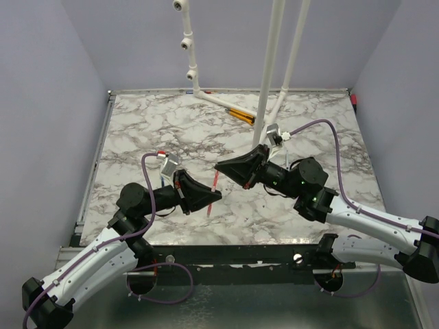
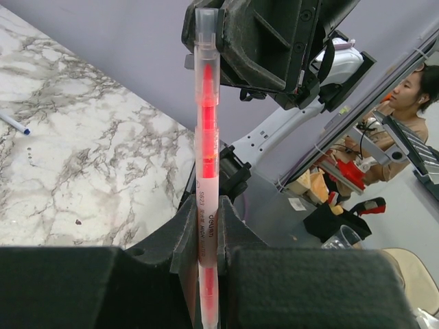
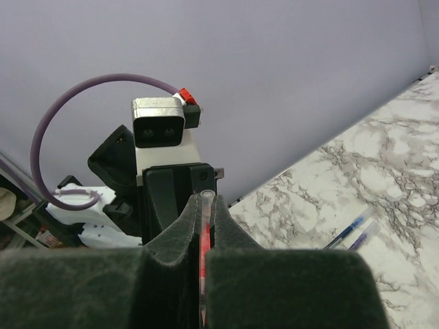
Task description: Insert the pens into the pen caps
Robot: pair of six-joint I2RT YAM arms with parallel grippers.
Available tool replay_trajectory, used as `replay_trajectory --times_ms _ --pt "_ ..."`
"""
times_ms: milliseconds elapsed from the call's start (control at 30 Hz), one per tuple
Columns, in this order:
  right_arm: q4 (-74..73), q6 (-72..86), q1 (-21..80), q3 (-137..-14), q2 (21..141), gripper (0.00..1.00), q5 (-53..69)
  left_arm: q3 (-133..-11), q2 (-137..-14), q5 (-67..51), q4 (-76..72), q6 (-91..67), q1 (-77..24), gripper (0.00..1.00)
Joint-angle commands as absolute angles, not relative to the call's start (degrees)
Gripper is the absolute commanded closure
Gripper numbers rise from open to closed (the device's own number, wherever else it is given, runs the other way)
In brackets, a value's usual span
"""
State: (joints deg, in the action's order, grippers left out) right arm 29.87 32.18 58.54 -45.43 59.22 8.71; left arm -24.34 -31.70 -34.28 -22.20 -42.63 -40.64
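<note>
The pink-red pen (image 1: 215, 184) hangs in the air between my two grippers, above the marble table (image 1: 137, 130). My left gripper (image 1: 211, 197) is shut on its printed lower barrel, seen up close in the left wrist view (image 2: 207, 137). My right gripper (image 1: 221, 168) is shut on the translucent pink-red cap (image 2: 206, 34) at the pen's other end. In the right wrist view the cap's tip (image 3: 206, 200) shows between the shut jaws. Two blue pens (image 3: 350, 229) lie side by side on the table. The black pen and the other caps are out of view.
Orange-and-black sticks (image 1: 240, 114) lie at the back by the white frame poles (image 1: 269, 82). A blue pen end (image 2: 15, 124) lies on the marble in the left wrist view. The purple walls close in the table at the left, back and right.
</note>
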Motion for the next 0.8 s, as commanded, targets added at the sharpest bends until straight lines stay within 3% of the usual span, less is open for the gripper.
replay_trajectory --times_ms 0,767 --pt "31.69 33.42 59.28 -43.39 58.25 0.99 10.44 -24.15 -30.73 -33.97 -24.17 -41.98 -40.78 1.0" --pt "28.8 34.43 60.03 -42.28 57.12 0.97 10.3 -27.89 -32.64 -33.22 -24.2 -38.31 -40.73 1.0"
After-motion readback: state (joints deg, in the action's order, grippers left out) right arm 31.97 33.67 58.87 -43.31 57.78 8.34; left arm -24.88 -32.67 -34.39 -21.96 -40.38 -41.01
